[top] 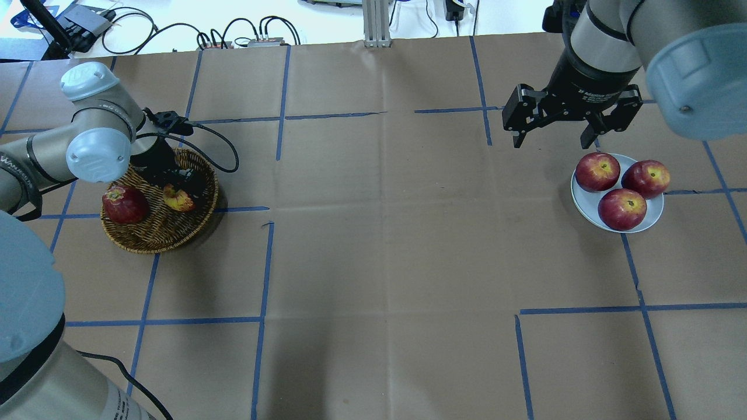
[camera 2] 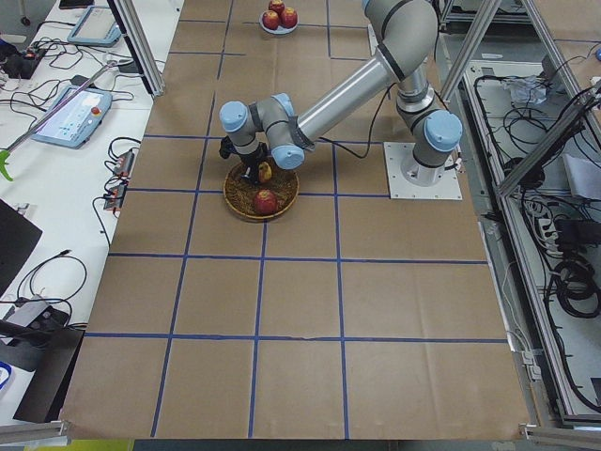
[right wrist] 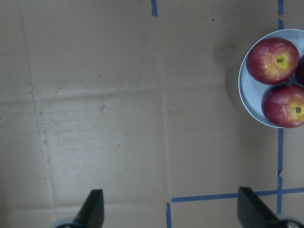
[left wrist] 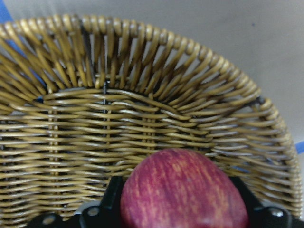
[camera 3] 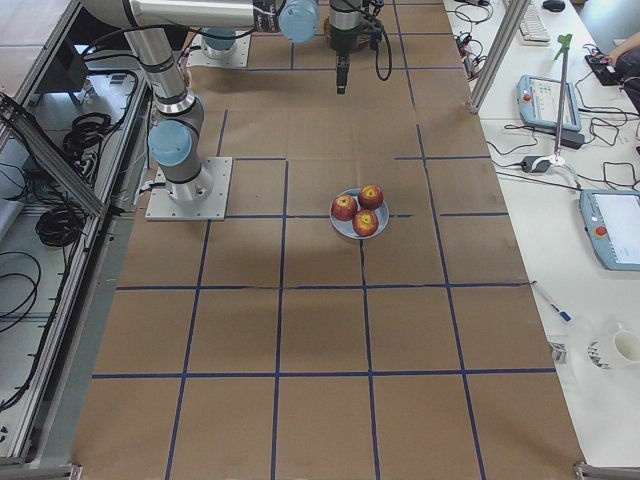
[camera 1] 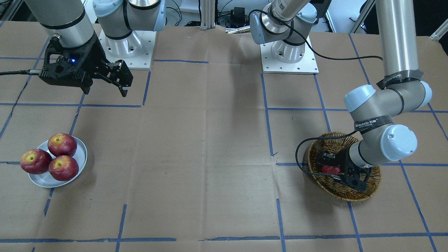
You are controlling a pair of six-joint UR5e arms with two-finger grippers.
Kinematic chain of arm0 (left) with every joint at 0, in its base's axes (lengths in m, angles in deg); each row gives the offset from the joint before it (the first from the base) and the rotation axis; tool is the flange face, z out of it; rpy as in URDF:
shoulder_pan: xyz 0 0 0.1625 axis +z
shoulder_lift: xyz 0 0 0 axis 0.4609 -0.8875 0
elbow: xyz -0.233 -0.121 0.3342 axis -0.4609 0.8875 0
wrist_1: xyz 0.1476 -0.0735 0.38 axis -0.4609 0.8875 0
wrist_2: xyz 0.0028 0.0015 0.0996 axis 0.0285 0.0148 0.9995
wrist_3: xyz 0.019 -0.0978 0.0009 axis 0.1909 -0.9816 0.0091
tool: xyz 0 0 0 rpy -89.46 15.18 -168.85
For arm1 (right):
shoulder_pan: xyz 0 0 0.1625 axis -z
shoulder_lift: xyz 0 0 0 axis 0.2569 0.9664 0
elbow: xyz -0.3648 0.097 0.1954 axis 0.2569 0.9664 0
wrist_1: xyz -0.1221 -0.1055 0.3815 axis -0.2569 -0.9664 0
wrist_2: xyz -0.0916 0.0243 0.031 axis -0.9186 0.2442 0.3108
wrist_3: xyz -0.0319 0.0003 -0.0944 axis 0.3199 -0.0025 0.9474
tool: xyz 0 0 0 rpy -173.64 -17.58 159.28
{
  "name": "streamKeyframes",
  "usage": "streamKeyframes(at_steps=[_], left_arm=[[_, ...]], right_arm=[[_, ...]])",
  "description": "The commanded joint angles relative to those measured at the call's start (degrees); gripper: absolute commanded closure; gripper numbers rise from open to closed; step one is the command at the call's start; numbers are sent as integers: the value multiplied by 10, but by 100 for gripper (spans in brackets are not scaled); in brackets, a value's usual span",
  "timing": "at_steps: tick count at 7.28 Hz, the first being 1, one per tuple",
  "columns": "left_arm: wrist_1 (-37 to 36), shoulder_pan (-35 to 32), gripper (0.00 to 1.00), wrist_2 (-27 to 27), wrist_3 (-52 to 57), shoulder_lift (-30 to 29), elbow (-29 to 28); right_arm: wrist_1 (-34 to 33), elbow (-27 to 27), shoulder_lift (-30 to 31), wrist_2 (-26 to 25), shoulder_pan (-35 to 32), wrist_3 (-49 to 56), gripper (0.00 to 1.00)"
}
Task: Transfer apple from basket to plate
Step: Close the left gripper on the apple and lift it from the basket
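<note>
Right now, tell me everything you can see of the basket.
The basket is a round, shallow bowl of tan-brown woven wicker, upright on the brown-paper table. It holds two apples: a dark red apple lying free, and the lighter apple, gripped between the fingers of the left gripper, which reaches inside the bowl.

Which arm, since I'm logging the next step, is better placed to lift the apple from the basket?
Left. The left gripper is down in the basket, closed on the apple; the right gripper hangs open beside the plate, far from the basket.
</note>
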State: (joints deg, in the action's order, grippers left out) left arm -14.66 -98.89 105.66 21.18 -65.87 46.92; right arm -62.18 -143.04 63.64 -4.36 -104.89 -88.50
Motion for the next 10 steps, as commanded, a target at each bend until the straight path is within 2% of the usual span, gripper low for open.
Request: streamKeyframes(at_steps=[1,2,3,5,7,9,10], left_arm=[[10,-8,61,2,-1,14,-12],[38,-29,61,1,-5,38,-24],[77,-76,61,6,-81,63,-52],[106,-188,61,7,-259,60,-102],[97,-283,61,-1,-406,29,-128],[81,-350,61,3,-457,-27,-180],[66,-367,61,1,-460,-52,-182]], right_arm=[[0,-1,1,0,0,-1,0],[0,0,1,0,0,-1,0],[0,-1,0,0,0,-1,0],[0,0,0,0,0,0,0],[0,0,0,0,0,-1,0],[0,0,1,0,0,-1,0],[0,0,0,0,0,1,0]])
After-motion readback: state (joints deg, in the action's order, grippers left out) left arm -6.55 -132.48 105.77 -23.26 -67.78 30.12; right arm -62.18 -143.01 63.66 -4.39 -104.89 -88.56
